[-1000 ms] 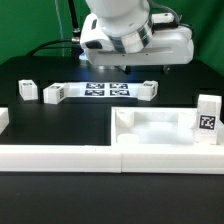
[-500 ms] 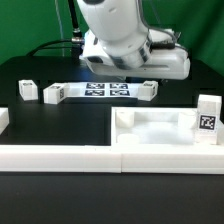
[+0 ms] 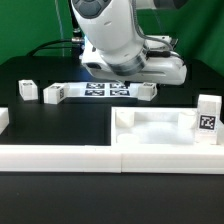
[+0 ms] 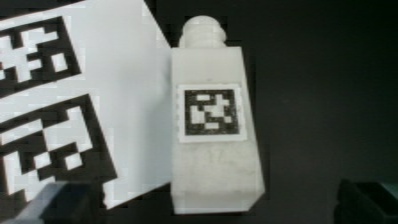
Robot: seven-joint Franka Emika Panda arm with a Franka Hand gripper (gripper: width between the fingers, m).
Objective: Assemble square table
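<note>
wrist view: leg block [image 4: 214,120] beside marker board [image 4: 121,60].

Marker board [image 3: 100,90]: flat, white, printed black tags, lying on black table [image 3: 60,75]; its edge sits under one of the fingers [image 4: 50,203], outside their gap. Border rails [image 3: 60,158]: long, white, end to end, well apart from the fingers. Green backdrop [image 3: 30,25]: far side

My arm [image 3: 108,30] reaches down over the far middle of the scene, wrist tilted well off straight down. My claw [image 4: 214,200] hangs with jaws spread wide, fingertips [image 4: 50,203] clamping nothing.
</note>
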